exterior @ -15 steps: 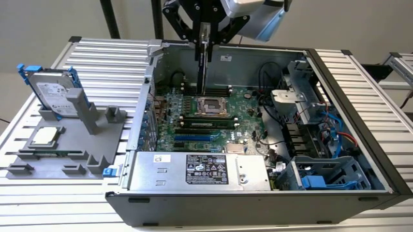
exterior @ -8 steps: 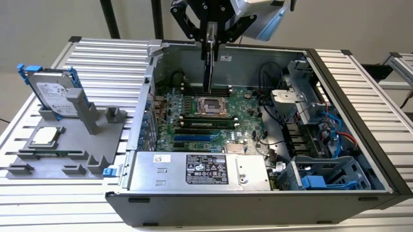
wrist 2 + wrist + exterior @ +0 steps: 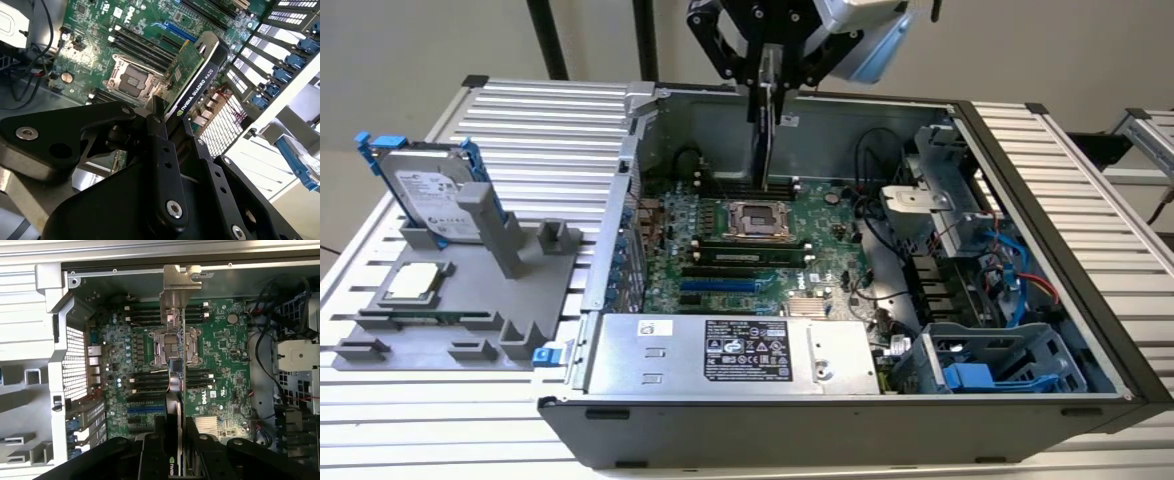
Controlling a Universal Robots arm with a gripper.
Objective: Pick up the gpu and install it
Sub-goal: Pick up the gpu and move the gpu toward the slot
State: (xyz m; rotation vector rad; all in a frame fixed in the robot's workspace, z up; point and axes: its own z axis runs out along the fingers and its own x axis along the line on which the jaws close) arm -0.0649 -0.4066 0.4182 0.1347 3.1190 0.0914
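1. One ribbed metal desk [image 3: 534, 110] carries everything in the exterior view.
2. On it lies an open computer case [image 3: 827, 430], side panel off, toward the exterior view's right.
3. Inside the case, the green motherboard [image 3: 834, 215] lies flat. It is also seen in both wrist views [image 3: 95, 25] [image 3: 225, 355], with the empty processor socket [image 3: 758, 220] near its middle.
4. A silver power supply box [image 3: 720, 355] sits along the case's near wall.
5. A grey holder [image 3: 467, 300] stands on the desk at the exterior view's left, well apart from the arm.
6. The black pincer [image 3: 774, 80] hangs over the far part of the case, clenched on the graphics card, as both wrist views [image 3: 165, 120] [image 3: 177, 440] show.
7. The graphics card [image 3: 765, 130] is held on edge, pointing down toward the motherboard near the socket, not yet seated in a slot. Its green face and black edge show in the second wrist view [image 3: 192, 75], and its silver bracket is at the far end in the first wrist view [image 3: 181, 282].
8. A hard drive [image 3: 434, 190] in a blue frame stands upright in the holder.
9. A small square processor chip [image 3: 416, 282] lies flat on the holder, below the drive.
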